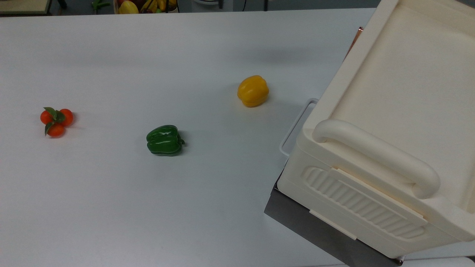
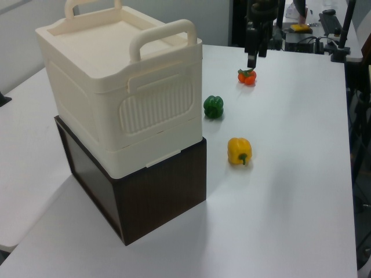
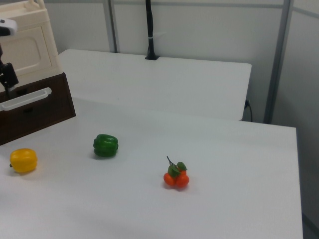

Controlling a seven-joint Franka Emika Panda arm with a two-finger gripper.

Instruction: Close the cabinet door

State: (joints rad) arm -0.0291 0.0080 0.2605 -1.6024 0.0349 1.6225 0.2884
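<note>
The cream cabinet (image 1: 400,85) stands on a dark base (image 2: 151,191) at the top view's right. In the right view its cabinet door (image 3: 25,50), a cream panel with a recessed inset, looks flush with the cabinet front. The door's copper handle (image 1: 358,32) peeks out at the cabinet's far edge. My gripper (image 2: 257,58) hangs open and holding nothing, high above the table near its far edge, well clear of the cabinet (image 2: 116,75). At the right view's left edge the gripper (image 3: 7,82) shows in front of the door.
A yellow pepper (image 1: 253,91), a green pepper (image 1: 164,139) and a cluster of tomatoes (image 1: 56,120) lie on the white table. A white wire loop handle (image 1: 295,128) sticks out from the dark base. A fruit basket (image 1: 146,5) sits beyond the far edge.
</note>
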